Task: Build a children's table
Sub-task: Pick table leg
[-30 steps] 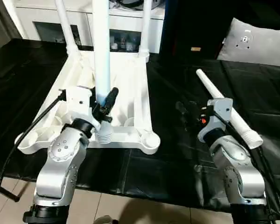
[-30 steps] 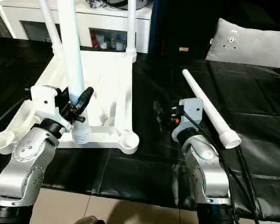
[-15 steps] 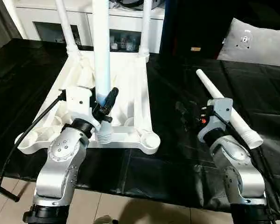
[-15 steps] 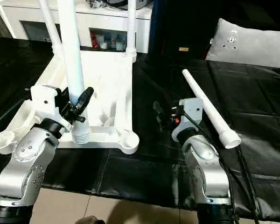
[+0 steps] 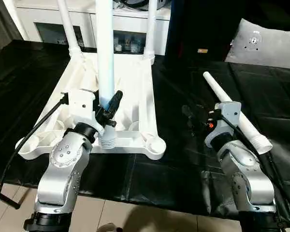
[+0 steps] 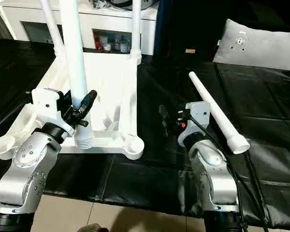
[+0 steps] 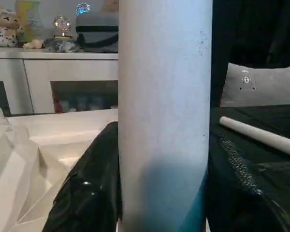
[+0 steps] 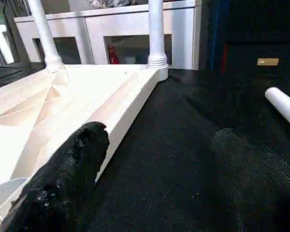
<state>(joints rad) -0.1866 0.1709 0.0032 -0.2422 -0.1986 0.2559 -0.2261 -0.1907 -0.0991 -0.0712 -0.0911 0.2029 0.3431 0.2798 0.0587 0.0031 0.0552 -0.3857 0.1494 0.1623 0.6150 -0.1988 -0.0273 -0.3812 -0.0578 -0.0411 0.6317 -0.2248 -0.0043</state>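
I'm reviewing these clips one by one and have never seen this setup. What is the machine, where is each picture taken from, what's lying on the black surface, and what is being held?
It is a humanoid robot with two silver arms, each ending in jaws of two black fingers. Two pictures come from cameras on its head, looking down over the arms. The other two come from cameras on its wrists, looking along the fingers.

On the black-covered surface lies a white table top, upside down, ribs up. Two legs already stand in its far corner sockets. The near corner sockets are empty.

The left gripper is closed on a third leg, held upright with its threaded end just above the table top's near edge. The left wrist view shows that leg close up.

The right gripper is open and holds nothing. A fourth leg lies on the surface beside it.
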